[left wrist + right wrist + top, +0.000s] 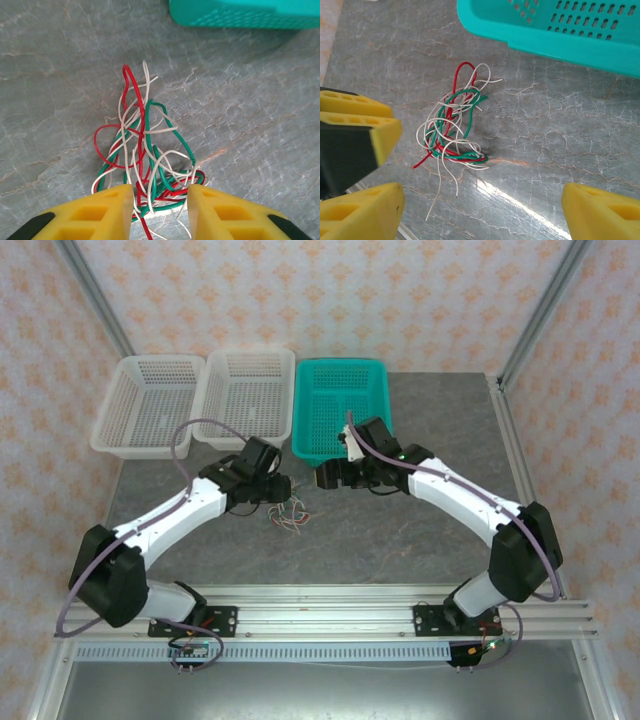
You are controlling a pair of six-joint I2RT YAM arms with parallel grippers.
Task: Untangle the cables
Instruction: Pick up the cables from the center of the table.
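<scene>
Lying tangled, cables rest on grey marbled table.

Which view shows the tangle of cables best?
Right wrist: the whole bundle of cables shows unobstructed. Left wrist is closer, but the near end is partly hidden by the left gripper's fingers. In top external it is a tiny knot.

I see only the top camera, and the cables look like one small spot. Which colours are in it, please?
Observer: Red, green and white cables, all tangled in one heap.
Operator: Does the left gripper hold them?
Observer: Not yet. The left gripper hovers above the heap, jaws apart with no strands between them.
Operator: And the right one?
Observer: The right gripper is wide open; the heap lies ahead of it, no contact visible.
</scene>
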